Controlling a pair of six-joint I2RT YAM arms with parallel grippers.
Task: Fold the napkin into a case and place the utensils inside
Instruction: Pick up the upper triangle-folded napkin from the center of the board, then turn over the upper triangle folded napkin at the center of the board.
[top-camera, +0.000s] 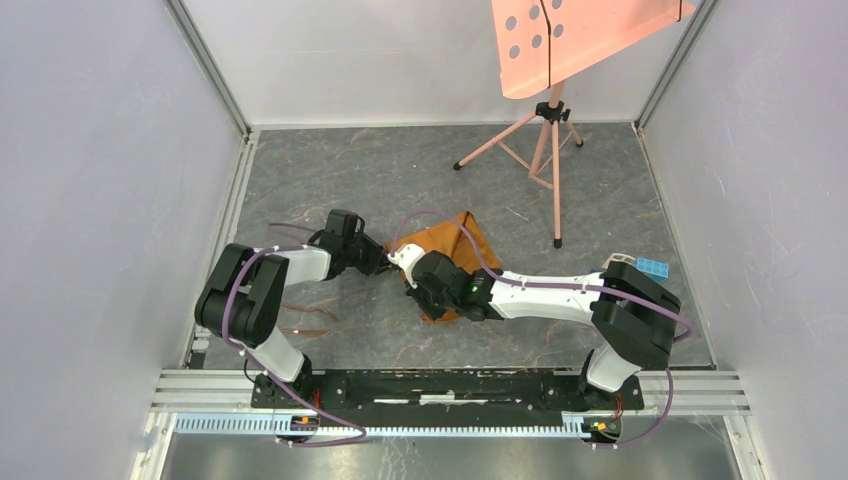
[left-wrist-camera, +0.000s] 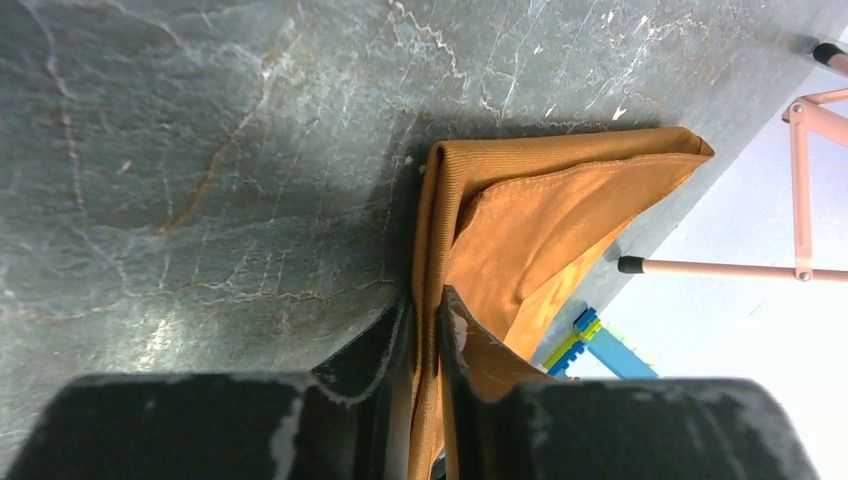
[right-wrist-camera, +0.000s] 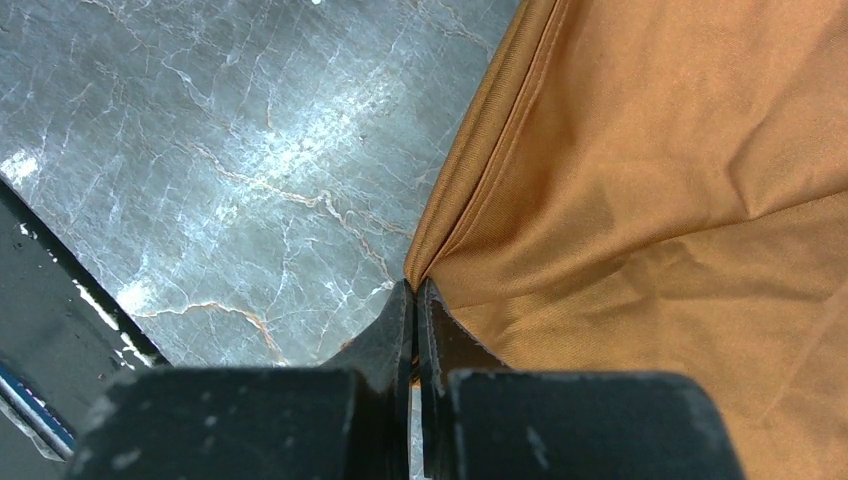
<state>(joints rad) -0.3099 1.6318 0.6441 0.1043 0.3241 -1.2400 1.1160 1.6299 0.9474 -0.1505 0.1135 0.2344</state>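
Both grippers meet at the left edge of the napkin (top-camera: 455, 240), which lies mid-table and extends rightward under the right arm. I read the left gripper (left-wrist-camera: 428, 300) pinched on the folded hem and the right gripper (right-wrist-camera: 413, 290) likewise (fingers closed, cloth between). The utensils (top-camera: 305, 330) lie near the left arm.

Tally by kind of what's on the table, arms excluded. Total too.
napkin, orange-brown: 1
utensils, thin copper pieces: 2 that I can make out
perforated panel on tripod, salmon-pink: 1
toy blocks: 1 blue one clear from the top, with more beside it that are too small to count
Total: 5 at least
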